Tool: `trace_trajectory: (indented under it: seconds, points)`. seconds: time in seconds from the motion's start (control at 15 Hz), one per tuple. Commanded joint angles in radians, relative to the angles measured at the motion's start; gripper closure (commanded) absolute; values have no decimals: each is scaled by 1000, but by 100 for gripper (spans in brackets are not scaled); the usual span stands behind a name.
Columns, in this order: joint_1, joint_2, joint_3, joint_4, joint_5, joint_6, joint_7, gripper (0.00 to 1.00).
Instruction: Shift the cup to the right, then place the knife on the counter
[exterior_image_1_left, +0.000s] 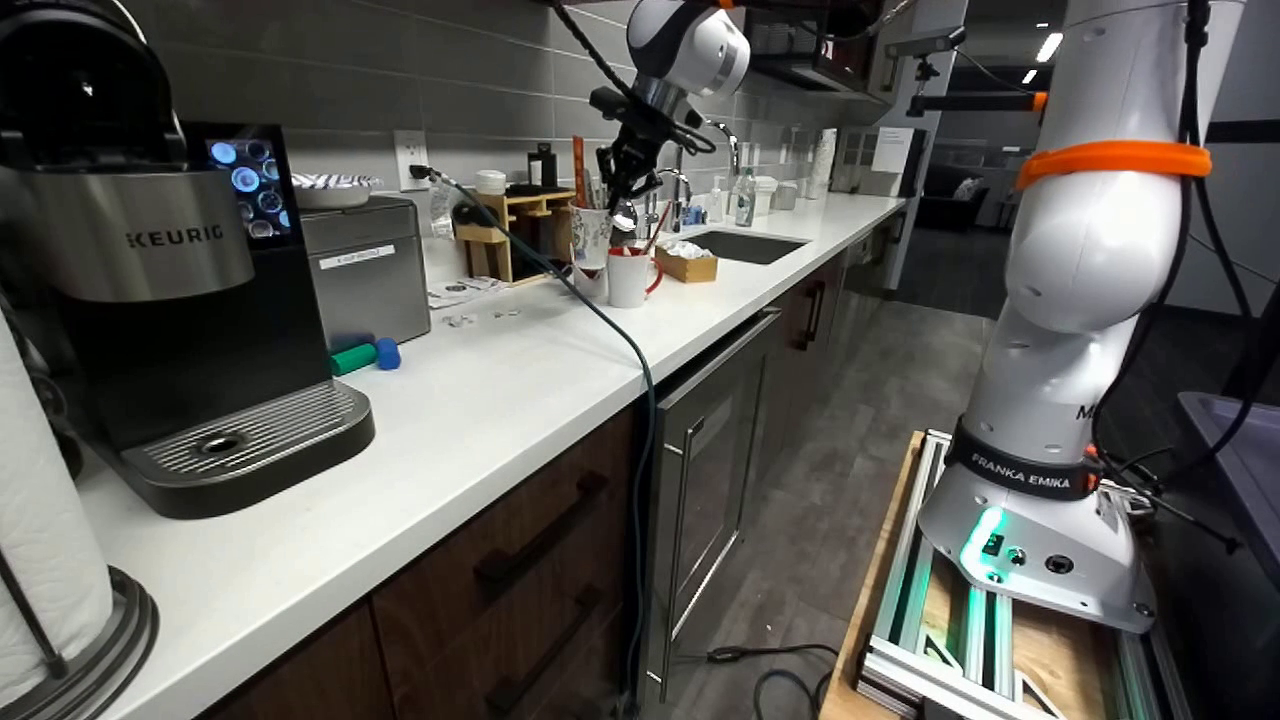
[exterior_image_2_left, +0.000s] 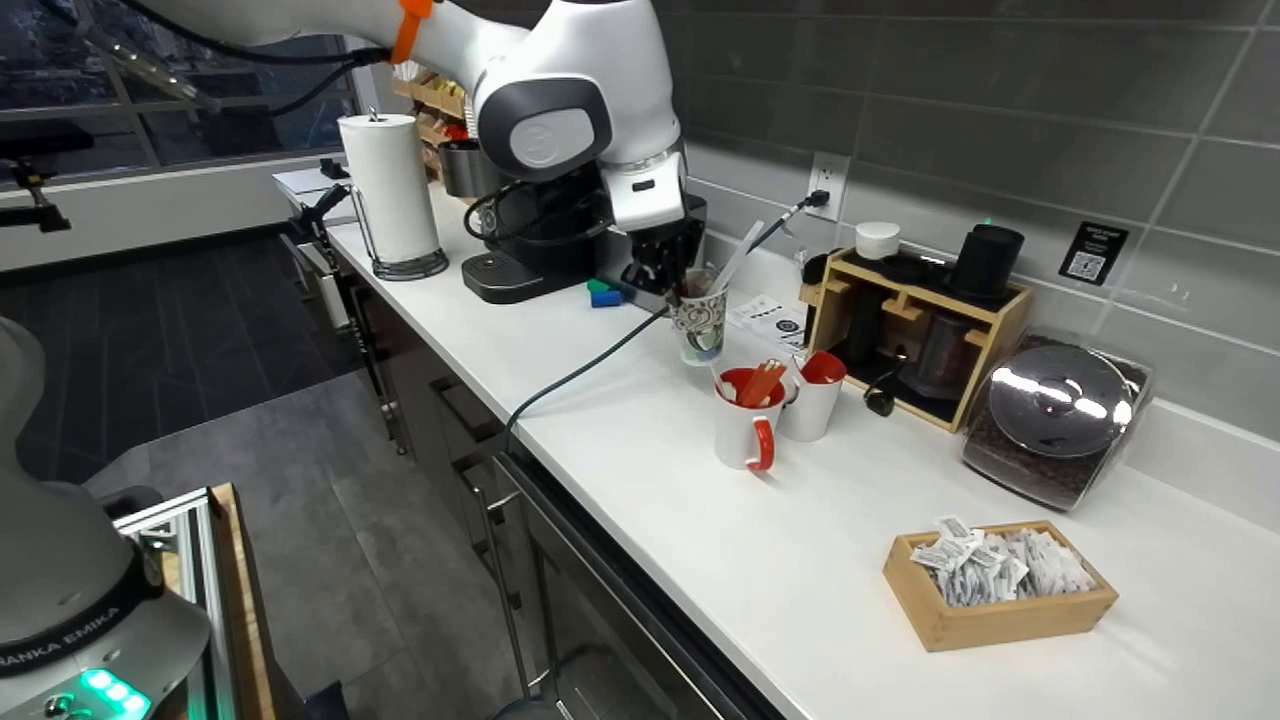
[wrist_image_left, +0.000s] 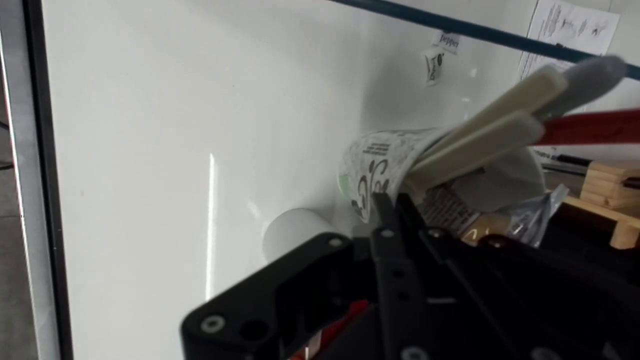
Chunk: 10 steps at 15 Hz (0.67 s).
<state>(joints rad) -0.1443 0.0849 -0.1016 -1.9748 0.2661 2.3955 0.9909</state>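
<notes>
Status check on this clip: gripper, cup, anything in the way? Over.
Gripper shut on rim of patterned cup. Cup holds utensils; knife can't be singled out. Possibly in the way: cable and red-handled mug nearby.

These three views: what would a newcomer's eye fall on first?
In an exterior view, the big white robot arm with its orange band at right, then the black-and-silver coffee machine on the white counter at left. In the wrist view, likely the black gripper, pinching the rim of a patterned white paper cup.
</notes>
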Motion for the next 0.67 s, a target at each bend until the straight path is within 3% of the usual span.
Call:
trace_trajectory:
  seconds: [0.0,0.2,0.27,0.6]
  points:
    - [2,102,3,180,92,-123,-150,99]
    - [4,163,-3,283,77,-202,-160,99]
    - [14,106,-8,200,63,-146,-135,99]
    - [34,128,-8,207,38,-104,-96,99]
